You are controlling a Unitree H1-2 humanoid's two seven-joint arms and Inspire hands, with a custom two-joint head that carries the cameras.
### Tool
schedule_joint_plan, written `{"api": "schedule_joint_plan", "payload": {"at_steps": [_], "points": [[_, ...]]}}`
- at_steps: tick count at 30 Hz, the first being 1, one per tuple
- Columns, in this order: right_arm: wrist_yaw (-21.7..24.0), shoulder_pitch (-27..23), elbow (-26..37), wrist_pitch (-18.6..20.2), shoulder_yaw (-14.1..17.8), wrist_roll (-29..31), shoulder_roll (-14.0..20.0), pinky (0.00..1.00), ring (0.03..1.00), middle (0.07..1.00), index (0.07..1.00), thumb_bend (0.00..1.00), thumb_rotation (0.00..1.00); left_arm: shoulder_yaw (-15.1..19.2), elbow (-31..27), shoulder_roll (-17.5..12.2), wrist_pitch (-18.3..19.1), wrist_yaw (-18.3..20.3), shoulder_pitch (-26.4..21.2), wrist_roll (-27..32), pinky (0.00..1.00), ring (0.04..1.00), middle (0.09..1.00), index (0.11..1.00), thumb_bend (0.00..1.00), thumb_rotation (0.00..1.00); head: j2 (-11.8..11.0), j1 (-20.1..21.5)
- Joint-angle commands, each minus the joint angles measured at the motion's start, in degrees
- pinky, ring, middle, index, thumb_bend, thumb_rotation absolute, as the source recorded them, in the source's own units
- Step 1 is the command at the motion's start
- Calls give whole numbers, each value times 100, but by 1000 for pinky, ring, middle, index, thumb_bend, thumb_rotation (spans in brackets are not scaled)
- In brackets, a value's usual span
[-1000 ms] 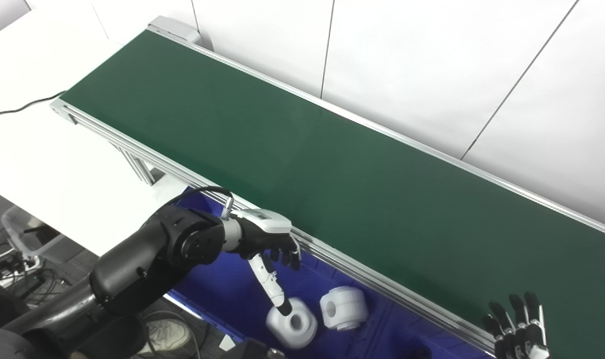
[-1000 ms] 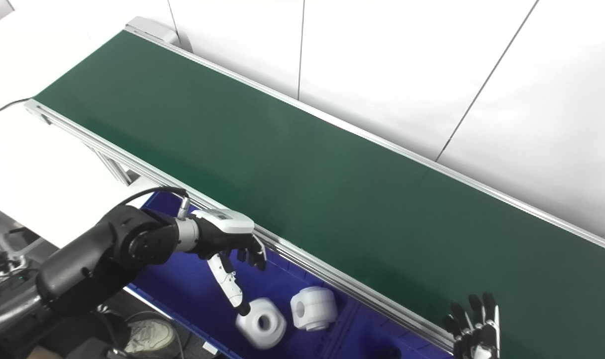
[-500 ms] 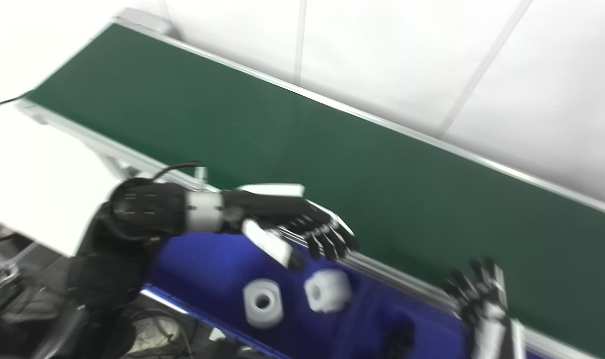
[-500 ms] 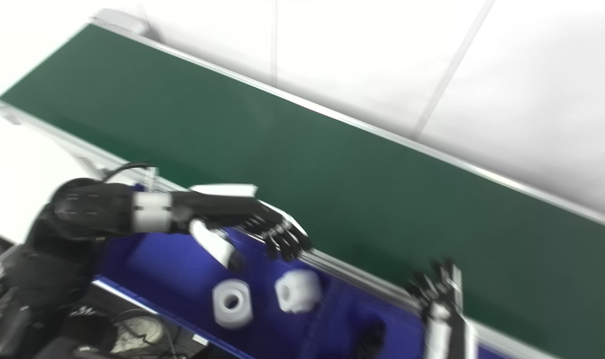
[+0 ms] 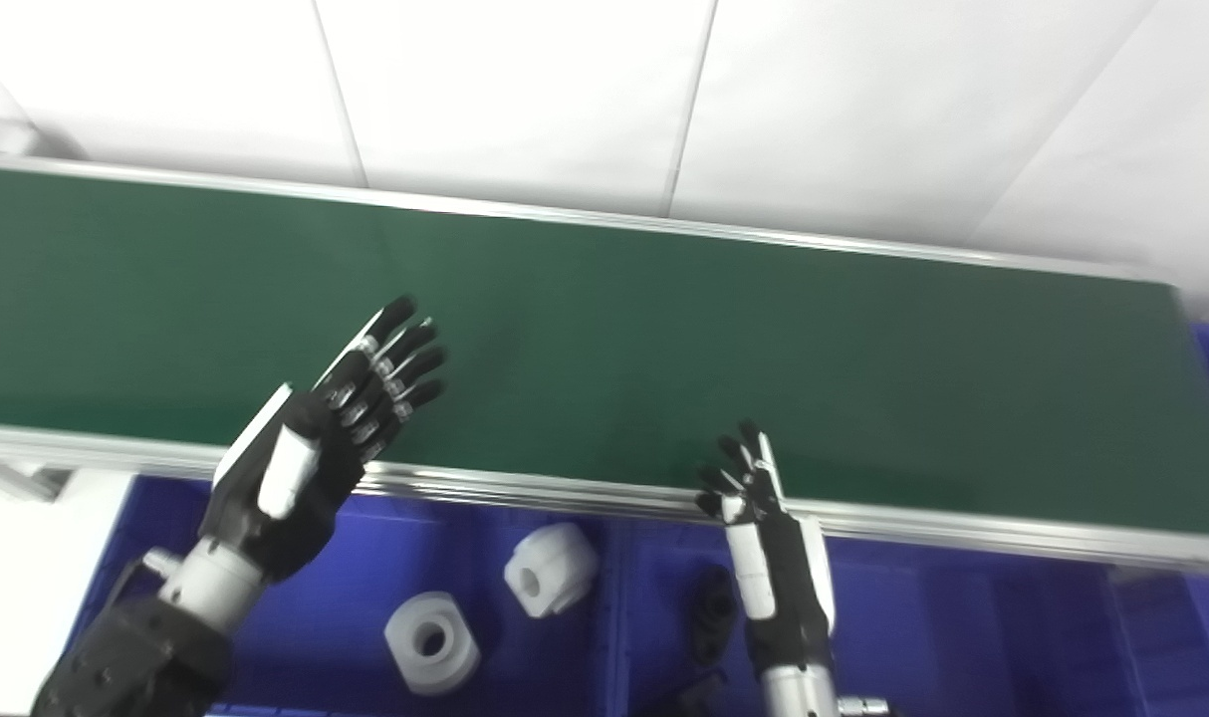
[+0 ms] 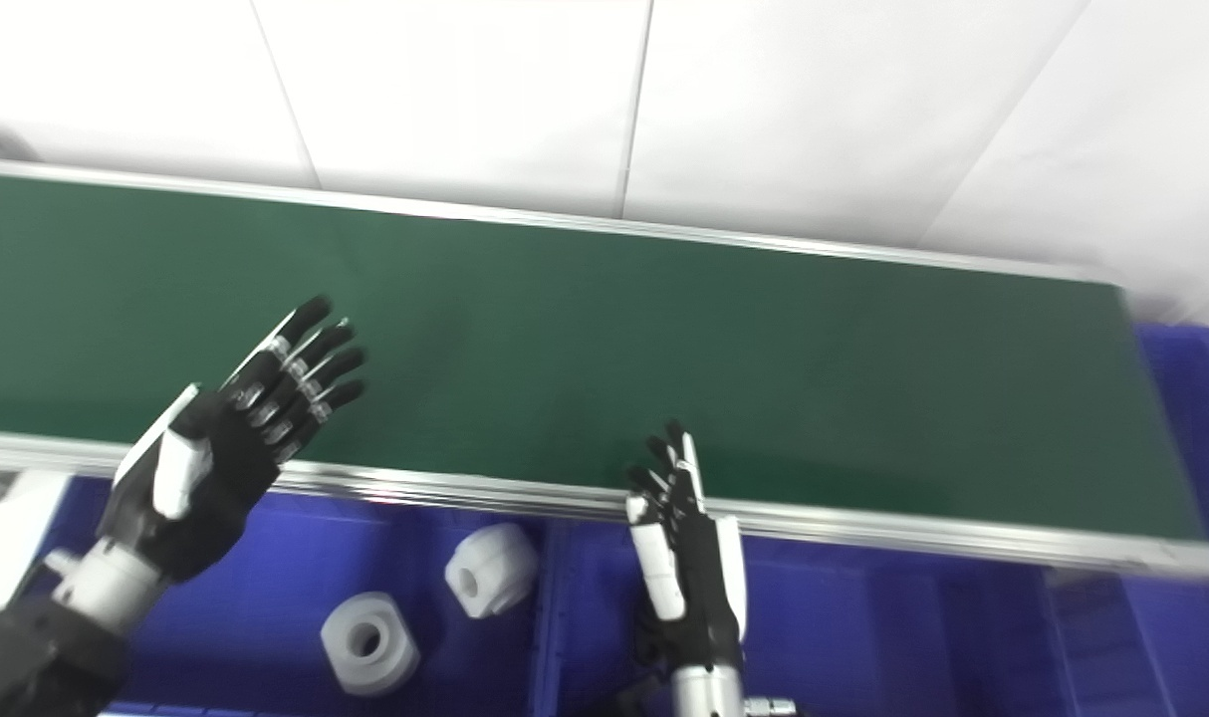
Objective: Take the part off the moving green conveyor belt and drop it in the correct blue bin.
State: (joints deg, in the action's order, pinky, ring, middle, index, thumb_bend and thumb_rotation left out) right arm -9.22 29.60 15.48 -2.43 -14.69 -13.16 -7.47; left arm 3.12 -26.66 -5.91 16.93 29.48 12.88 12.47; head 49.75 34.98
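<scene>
The green conveyor belt runs across the picture with no part on it. My left hand is open and empty, fingers spread over the belt's near edge. My right hand is open and empty, upright at the belt's near rail. Below the rail, a blue bin holds two white ring-shaped parts. The blue bin to its right holds a dark part, partly hidden by my right hand.
A silver rail edges the belt on the near side. White wall panels stand behind the belt. Another blue bin sits past the belt's right end.
The camera has swung right, so the belt now lies level. My left hand rose from the bin to over the belt's edge, fingers spread. My right hand has come further into view.
</scene>
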Motion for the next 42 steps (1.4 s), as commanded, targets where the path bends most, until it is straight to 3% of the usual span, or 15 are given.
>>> {"api": "schedule_joint_plan", "payload": {"at_steps": [1,9,15,20,28,31,38,42], "points": [[-123,-89,-160,-340,-545,-161,-713,816,862,954,1000,709,1000,-156,-6,-74,-645,-112,-27,-134,996,995,1000,1000,967,772,21,41],[-319,35,24,-215,-518,-209,-652,790,860,951,1000,727,1000,-813,516,-75,-1694,-484,54,-822,1000,1000,1000,1000,988,786,205,-91],[-305,37,107,-210,-505,-197,-593,784,846,938,994,731,1000,-1062,568,-5,-2160,-871,209,-1276,1000,1000,1000,1000,1000,843,314,-250],[-200,48,295,-167,-469,-126,-469,795,855,941,999,725,1000,-1181,408,316,-2268,-1334,470,-1442,1000,1000,1000,1000,962,865,444,-606],[-169,191,551,-257,-379,-83,-275,780,826,918,994,756,1000,-1279,-617,1035,-1618,-2042,1135,-1657,1000,1000,1000,1000,833,847,490,-924],[-144,227,576,-306,-370,-45,-200,781,827,915,991,762,1000,-1262,-679,1126,-1551,-2197,1284,-1640,1000,1000,1000,1000,785,833,480,-972],[-124,337,594,-463,-324,89,-87,796,848,925,995,762,1000,-1160,76,824,-2469,-2247,1015,-1675,1000,1000,1000,1000,823,820,393,-1225],[-119,393,633,-449,-304,121,-58,794,847,925,996,777,1000,-1186,225,746,-2716,-2286,972,-1672,1000,1000,1000,1000,826,803,383,-1367]]}}
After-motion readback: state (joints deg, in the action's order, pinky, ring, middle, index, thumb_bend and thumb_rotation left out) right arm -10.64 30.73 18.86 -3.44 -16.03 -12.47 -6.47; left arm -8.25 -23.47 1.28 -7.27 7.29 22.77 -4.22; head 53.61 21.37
